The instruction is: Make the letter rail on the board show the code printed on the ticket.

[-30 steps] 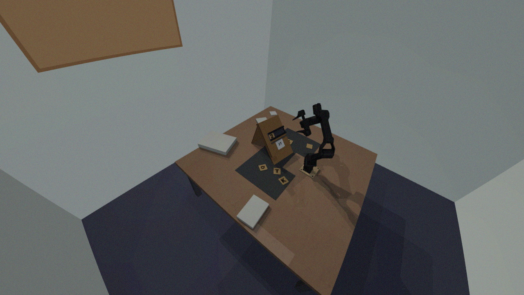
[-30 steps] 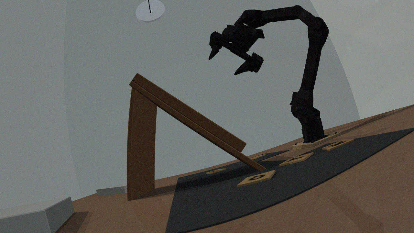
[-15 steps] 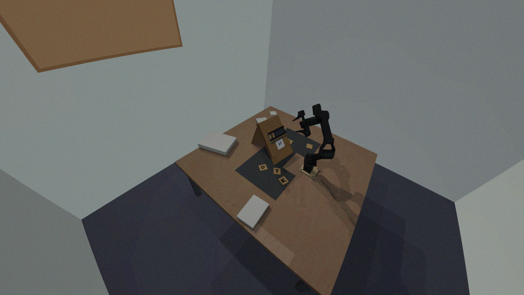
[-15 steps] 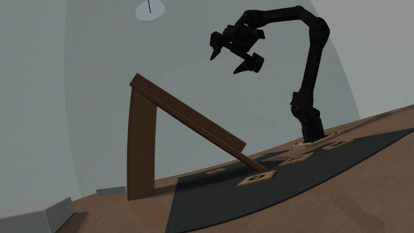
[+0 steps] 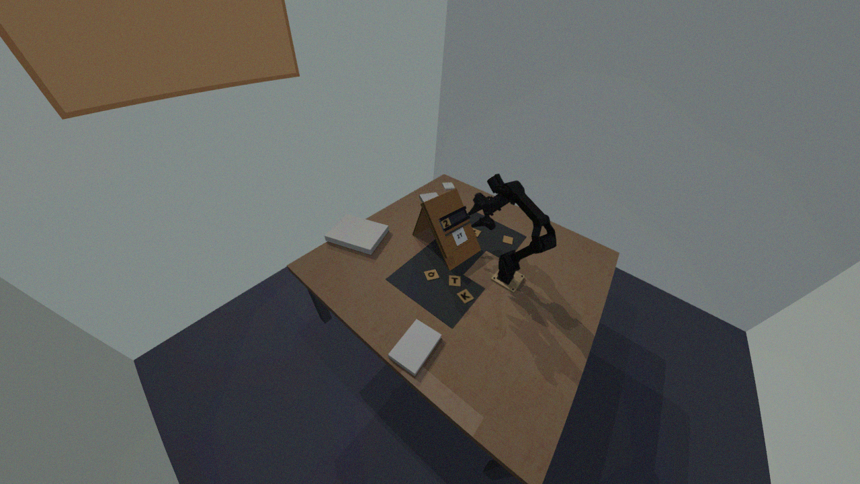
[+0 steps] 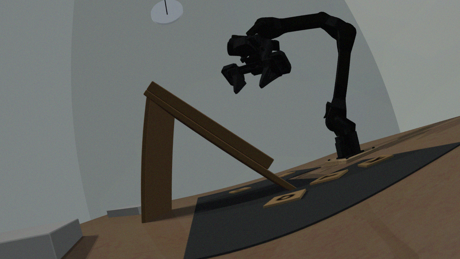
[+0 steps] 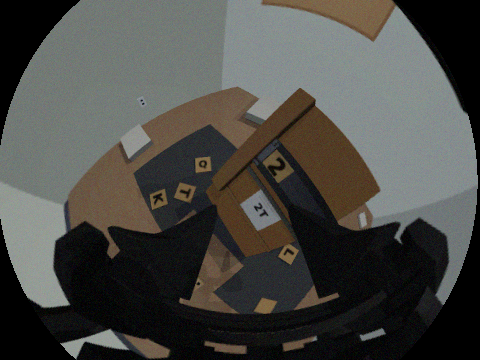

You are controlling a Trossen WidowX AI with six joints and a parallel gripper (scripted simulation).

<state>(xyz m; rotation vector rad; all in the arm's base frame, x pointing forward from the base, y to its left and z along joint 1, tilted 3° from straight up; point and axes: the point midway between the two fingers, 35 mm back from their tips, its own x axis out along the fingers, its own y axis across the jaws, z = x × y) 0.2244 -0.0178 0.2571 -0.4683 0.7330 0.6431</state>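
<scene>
A brown A-frame board (image 5: 447, 231) stands on a dark mat (image 5: 458, 266). Its dark letter rail (image 5: 453, 218) holds one tile marked 2 (image 5: 445, 224) at the left end; this tile also shows in the wrist view (image 7: 279, 168). Below the rail a white ticket (image 5: 459, 236) reads 2T, seen too in the wrist view (image 7: 259, 211). Loose tiles O (image 5: 431, 275), T (image 5: 455, 279) and K (image 5: 464, 294) lie on the mat in front. My gripper (image 6: 251, 82) is open and empty, in the air to the right of the rail's open end.
Two more tiles lie on the mat behind the board, an L (image 7: 288, 252) and a blank-looking one (image 5: 508, 239). Grey boxes sit at the table's left (image 5: 356, 234) and front edge (image 5: 414, 345). Small white items (image 5: 428, 195) lie at the far corner. The arm base (image 5: 508, 277) stands right of the mat.
</scene>
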